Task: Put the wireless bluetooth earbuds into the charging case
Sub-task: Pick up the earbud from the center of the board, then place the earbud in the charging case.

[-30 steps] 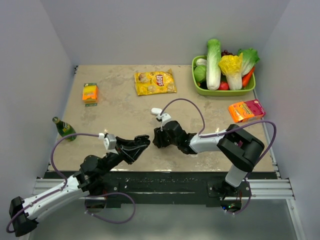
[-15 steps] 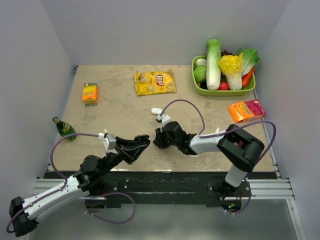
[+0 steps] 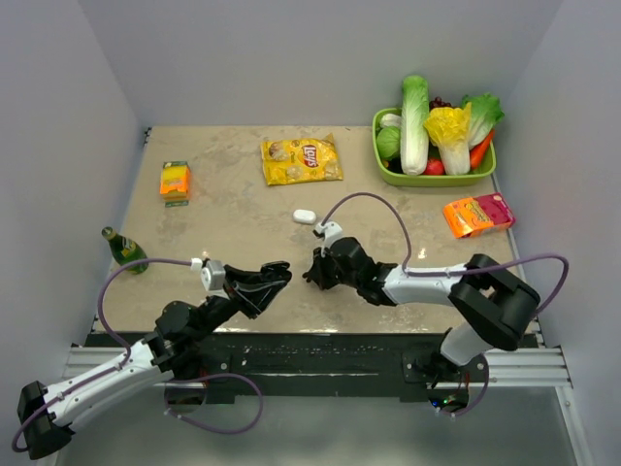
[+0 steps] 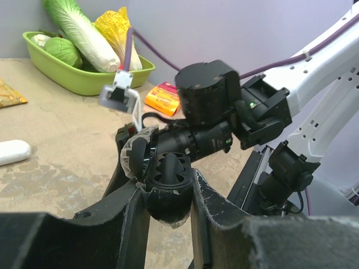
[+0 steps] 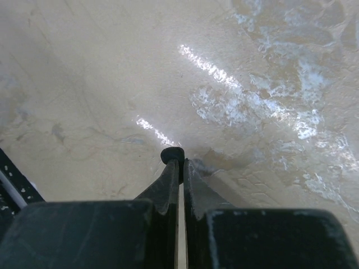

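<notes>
Right fingers (image 5: 167,188) pinch a bud (image 5: 171,154) on the bench (image 5: 252,84) — left fingers (image 4: 132,224) pinch the open case (image 4: 164,169). Lift slowly, pinch tight.

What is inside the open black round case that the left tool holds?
The black round case, lid swung open, shows only dark moulded hollows inside; everything is dark, so a seated bud cannot be ruled out. The fingers of the left tool cover the shell's sides.

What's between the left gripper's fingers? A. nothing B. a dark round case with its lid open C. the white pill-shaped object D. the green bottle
B: the left wrist view shows the left gripper clamping a dark round case, lid open; the white pill-shaped object lies apart.
</notes>
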Robot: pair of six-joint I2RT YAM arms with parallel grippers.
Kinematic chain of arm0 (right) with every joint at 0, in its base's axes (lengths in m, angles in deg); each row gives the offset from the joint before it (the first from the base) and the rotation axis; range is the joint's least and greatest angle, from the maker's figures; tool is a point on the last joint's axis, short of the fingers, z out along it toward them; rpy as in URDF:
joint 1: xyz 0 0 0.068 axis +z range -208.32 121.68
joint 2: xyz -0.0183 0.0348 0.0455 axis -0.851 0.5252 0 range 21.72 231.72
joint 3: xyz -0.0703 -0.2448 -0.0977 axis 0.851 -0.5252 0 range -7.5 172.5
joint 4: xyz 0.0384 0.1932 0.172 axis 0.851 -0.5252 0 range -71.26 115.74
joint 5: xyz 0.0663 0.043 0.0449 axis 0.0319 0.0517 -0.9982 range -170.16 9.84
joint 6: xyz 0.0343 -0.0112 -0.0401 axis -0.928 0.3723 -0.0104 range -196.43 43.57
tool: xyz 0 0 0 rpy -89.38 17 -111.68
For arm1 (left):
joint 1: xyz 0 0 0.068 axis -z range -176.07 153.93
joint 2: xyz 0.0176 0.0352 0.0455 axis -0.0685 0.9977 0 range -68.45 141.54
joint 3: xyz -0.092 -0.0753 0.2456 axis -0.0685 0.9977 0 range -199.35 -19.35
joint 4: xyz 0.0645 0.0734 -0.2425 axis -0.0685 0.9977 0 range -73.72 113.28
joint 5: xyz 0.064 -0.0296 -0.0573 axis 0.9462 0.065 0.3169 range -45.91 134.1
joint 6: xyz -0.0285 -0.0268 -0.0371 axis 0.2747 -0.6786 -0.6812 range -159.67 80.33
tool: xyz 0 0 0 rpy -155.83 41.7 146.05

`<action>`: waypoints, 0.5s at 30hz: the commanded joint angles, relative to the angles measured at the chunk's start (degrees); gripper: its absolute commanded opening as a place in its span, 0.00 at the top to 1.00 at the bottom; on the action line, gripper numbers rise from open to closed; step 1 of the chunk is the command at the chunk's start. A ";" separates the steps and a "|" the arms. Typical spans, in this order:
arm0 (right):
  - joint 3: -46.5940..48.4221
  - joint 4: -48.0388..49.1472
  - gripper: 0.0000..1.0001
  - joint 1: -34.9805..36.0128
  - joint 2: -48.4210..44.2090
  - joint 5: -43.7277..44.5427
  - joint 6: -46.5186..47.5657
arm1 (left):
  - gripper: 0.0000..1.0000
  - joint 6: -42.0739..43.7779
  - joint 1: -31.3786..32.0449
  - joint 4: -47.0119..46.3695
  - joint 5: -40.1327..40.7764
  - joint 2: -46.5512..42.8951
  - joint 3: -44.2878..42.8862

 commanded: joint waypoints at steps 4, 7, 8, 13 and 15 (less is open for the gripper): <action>-1.03 -7.82 1.00 -0.13 -19.58 4.85 3.14 | 1.00 -0.01 -0.29 -4.26 -0.22 1.25 5.09; 0.63 -17.19 1.00 0.13 -33.73 4.94 7.36 | 1.00 0.17 -0.29 -6.01 -0.31 2.56 5.36; 1.69 -19.33 1.00 0.22 -36.55 4.50 9.55 | 1.00 0.17 -0.29 -6.89 -0.31 3.18 5.53; 10.72 -31.55 1.00 2.67 -44.48 -0.68 14.48 | 1.00 -0.01 -0.29 -14.98 -2.67 11.52 5.27; 13.11 -36.30 1.00 6.52 -44.49 -0.95 16.59 | 1.00 0.78 -0.38 -17.78 -4.26 15.29 4.31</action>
